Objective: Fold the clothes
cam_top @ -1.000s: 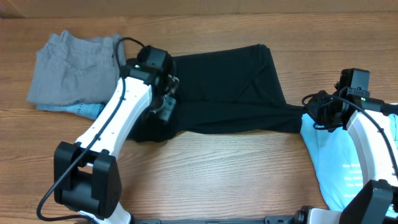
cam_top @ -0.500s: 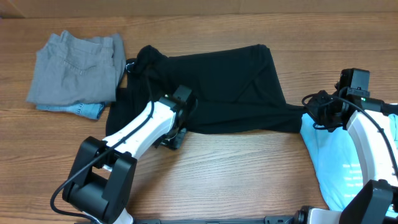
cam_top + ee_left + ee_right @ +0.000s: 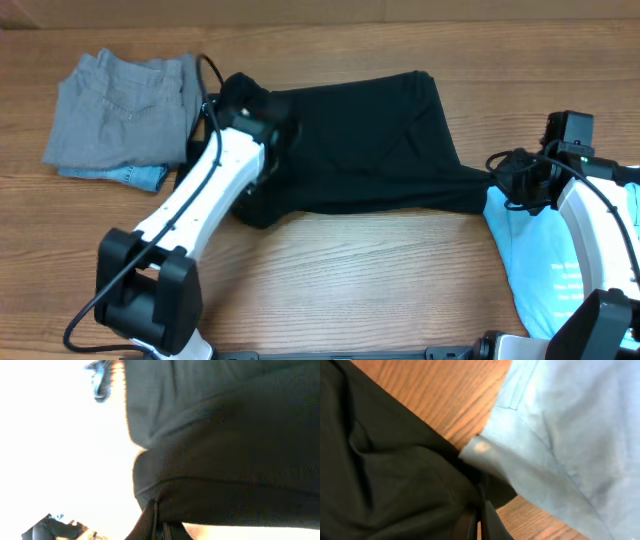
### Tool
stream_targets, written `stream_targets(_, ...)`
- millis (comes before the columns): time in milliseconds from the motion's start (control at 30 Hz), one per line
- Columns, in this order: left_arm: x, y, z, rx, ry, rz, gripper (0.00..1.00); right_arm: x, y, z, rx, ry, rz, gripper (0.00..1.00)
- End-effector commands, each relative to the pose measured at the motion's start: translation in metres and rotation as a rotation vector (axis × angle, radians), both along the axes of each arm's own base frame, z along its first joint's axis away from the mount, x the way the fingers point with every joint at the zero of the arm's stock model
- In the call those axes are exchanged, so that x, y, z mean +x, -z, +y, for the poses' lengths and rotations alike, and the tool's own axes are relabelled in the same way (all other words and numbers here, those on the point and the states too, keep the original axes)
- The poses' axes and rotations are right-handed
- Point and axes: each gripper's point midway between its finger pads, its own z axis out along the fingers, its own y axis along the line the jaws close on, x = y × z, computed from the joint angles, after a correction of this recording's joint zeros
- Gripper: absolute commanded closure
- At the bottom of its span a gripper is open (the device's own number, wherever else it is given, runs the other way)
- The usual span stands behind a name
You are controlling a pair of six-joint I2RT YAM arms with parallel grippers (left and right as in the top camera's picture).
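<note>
Two pincers are engaged, both on the same garment.

Left pincer [image 3: 157,527]: the fingers are pressed together on a gathered fold of the black shirt [image 3: 370,140]. In the wrist view the dark cloth fills the right side of the frame and its creases run down into the grip. From overhead this pincer sits over the shirt's left part and is hard to make out against the black cloth.

Right pincer [image 3: 479,520]: it is pinching the shirt's right end, which is drawn out to a narrow point. Just beside the grip, the hem of the light blue T-shirt [image 3: 540,260] meets the black cloth. Bare wood shows on either side of that corner.

Position of the shirt: it is spread across the middle of the surface [image 3: 350,280]. Its near edge runs fairly straight from the left pincer's side to the right one. Its far edge lies close to the back of the surface.

Left boundary: the shirt's left edge lies just beside the grey denim garment [image 3: 120,110], which is folded at the far left. I cannot tell whether they touch.

Right boundary: the light blue T-shirt lies under the right arm and runs toward the near right corner.

Open room: there is a broad band of bare wood in front of the shirt, between the two arm bases. Only a narrow strip is left behind it.
</note>
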Motion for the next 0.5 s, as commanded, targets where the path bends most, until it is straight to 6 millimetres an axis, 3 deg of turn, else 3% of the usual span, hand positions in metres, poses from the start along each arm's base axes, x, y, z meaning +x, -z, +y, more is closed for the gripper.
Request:
stream_targets(0,-0.001,-0.056,0.007,-0.030,-0.067,-0.097,0.96,-0.001,-0.007,-0.008,-0.039,0.016,-0.004,0.96)
stream_targets(133,-0.013,-0.056,0.007,-0.109,-0.094,-0.046,0.91,-0.002,-0.007,-0.008,-0.041,0.014,0.000,0.96)
stream_targets(200,0.000,-0.043,0.002,-0.130,-0.032,-0.060,0.90,-0.001,-0.007,-0.008,-0.042,0.014,-0.005,0.96)
stream_targets(300,0.038,-0.014,-0.013,-0.186,0.100,-0.120,0.88,0.003,-0.008,-0.009,-0.045,0.015,-0.019,0.96)
stream_targets(333,0.049,-0.004,-0.016,-0.204,0.117,-0.136,0.84,0.003,-0.009,-0.009,-0.046,0.015,-0.022,0.96)
stream_targets(400,0.066,0.012,-0.016,-0.213,0.127,-0.155,0.63,0.004,-0.009,-0.009,-0.046,0.015,-0.025,0.96)
stream_targets(467,0.076,0.030,-0.013,-0.231,0.115,-0.138,0.54,0.004,-0.009,-0.009,-0.047,0.015,-0.027,0.96)
